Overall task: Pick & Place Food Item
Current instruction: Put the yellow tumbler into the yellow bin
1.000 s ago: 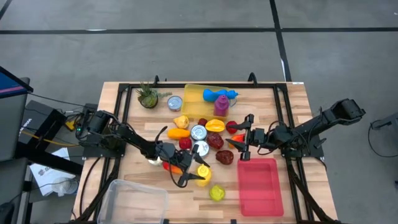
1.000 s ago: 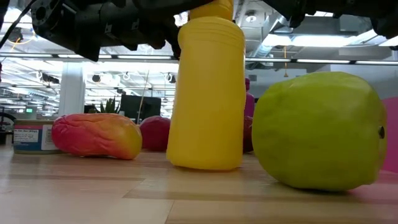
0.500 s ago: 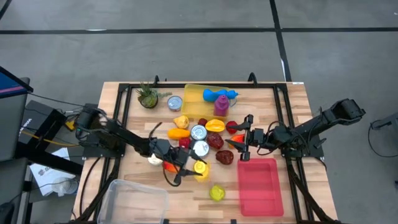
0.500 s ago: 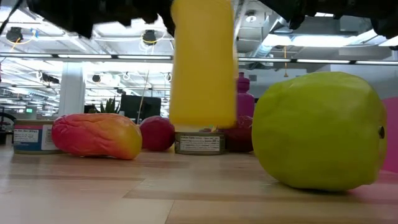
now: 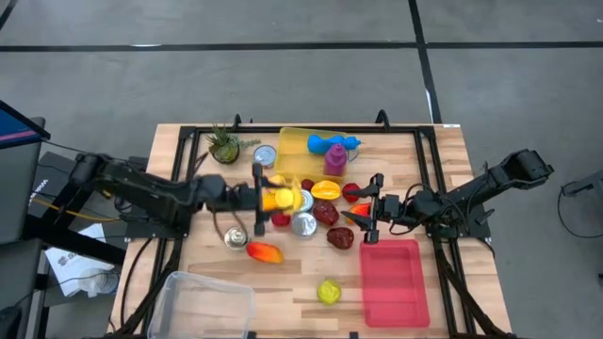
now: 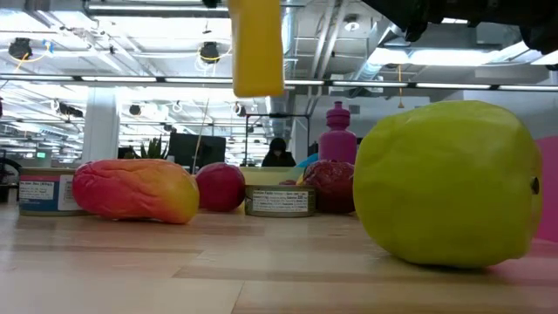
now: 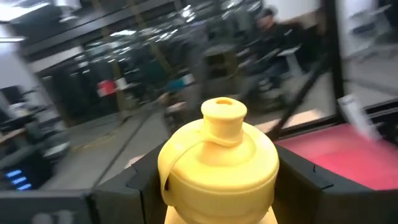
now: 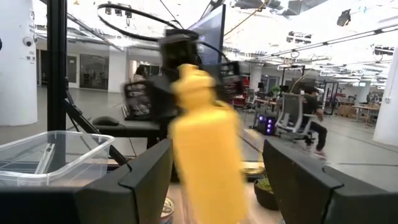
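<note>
The yellow bottle (image 5: 283, 199) hangs in the air above the wooden table (image 5: 429, 188), over the food pile just in front of the yellow bin (image 5: 297, 141). Bare wood lies around the green apple (image 5: 328, 292). The left gripper (image 5: 262, 198) clamps the bottle between its fingers. The right gripper (image 5: 369, 209) waits half-open, empty, behind the pink tray (image 5: 391, 282).

Two robot arms, one yellow bottle (image 5: 284, 198), one purple bottle (image 5: 334, 162), four tin cans, one green apple (image 5: 328, 292), one pink tray (image 5: 394, 282), one clear bin (image 5: 203, 303), one potted plant (image 5: 223, 145)
</note>
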Motion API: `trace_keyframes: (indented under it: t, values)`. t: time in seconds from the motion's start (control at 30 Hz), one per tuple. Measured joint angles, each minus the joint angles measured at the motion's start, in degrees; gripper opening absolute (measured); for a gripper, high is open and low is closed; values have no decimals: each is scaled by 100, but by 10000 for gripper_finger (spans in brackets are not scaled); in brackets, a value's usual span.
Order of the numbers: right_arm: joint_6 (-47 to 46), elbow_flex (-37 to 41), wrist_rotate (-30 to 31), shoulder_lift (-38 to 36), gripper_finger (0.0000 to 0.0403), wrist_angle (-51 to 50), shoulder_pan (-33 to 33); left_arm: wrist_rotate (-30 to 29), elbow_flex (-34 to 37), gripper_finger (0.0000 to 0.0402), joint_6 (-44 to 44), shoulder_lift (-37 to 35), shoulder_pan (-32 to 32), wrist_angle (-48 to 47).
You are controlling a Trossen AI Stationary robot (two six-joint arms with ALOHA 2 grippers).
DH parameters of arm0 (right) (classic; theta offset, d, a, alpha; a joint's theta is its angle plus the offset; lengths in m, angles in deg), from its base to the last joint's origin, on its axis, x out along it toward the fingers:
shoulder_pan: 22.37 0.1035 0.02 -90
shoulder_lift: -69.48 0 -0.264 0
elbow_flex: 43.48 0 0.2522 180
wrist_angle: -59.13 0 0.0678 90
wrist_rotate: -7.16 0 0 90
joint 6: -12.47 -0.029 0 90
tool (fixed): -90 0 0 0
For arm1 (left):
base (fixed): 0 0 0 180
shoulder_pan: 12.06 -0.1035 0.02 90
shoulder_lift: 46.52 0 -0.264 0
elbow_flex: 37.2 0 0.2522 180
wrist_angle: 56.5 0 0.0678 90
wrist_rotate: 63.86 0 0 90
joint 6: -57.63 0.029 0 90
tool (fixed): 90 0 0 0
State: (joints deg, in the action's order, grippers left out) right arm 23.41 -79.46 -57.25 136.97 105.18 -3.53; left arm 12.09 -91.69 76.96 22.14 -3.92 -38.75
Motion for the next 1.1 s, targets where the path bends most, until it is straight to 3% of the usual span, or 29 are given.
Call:
trace_keyframes:
  t: [0.2, 0.5, 0.7, 1.1]
  values:
    - [6, 0, -1, 0, 240, -8, 0, 6, 0, 202, 93, 233, -1125, 101]
    - [90, 0, -1, 1, 240, -29, 7, 595, 2, 202, -750, 1168, -2411, 1021]
    - [109, 0, -6, 1, 240, -60, 8, 502, 2, 202, -1050, 1772, -2772, 1630]
    - [155, 0, -6, 1, 240, -92, 8, -125, 2, 202, -1407, 2315, -2960, 1716]
